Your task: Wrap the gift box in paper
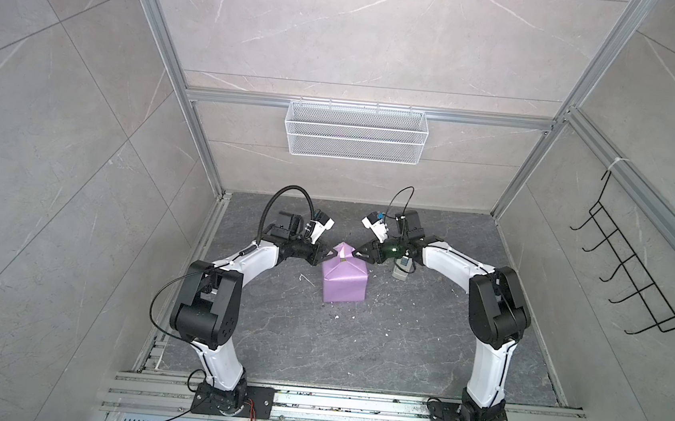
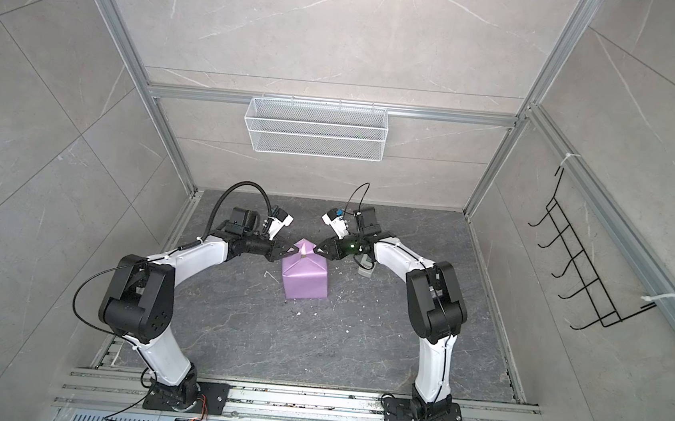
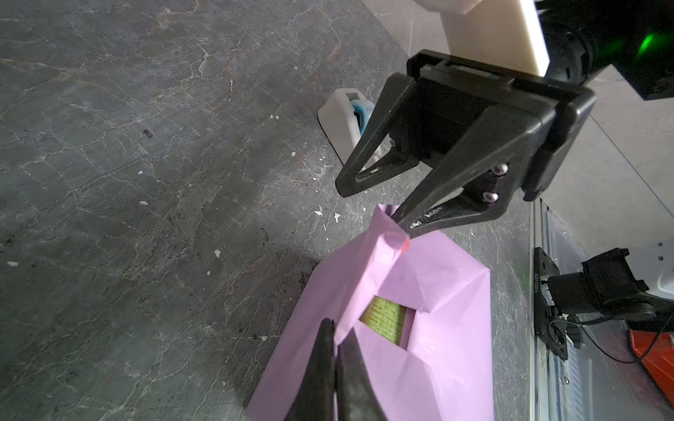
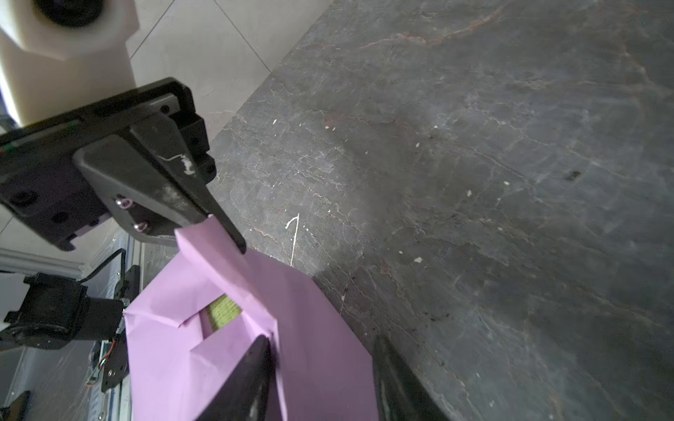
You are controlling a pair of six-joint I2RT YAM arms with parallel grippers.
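1. Gift box (image 3: 383, 319) at the middle of the dark table (image 1: 398, 350), seen only as an olive-green patch through a gap in the folds.
2. Lilac paper (image 1: 342, 280) wrapped round it, gathered into a raised peak on top.
3. Left gripper (image 4: 228, 235) clamped on that peak, fingers together on the flap.
4. Right gripper (image 3: 372, 206) with fingers apart, one tip right at the peak, nothing held.
5. Behind the right gripper, a white holder (image 3: 343, 113) with a blue roll, possibly a tape dispenser; partly hidden.
6. White flecks (image 3: 337, 217) scattered over the table.
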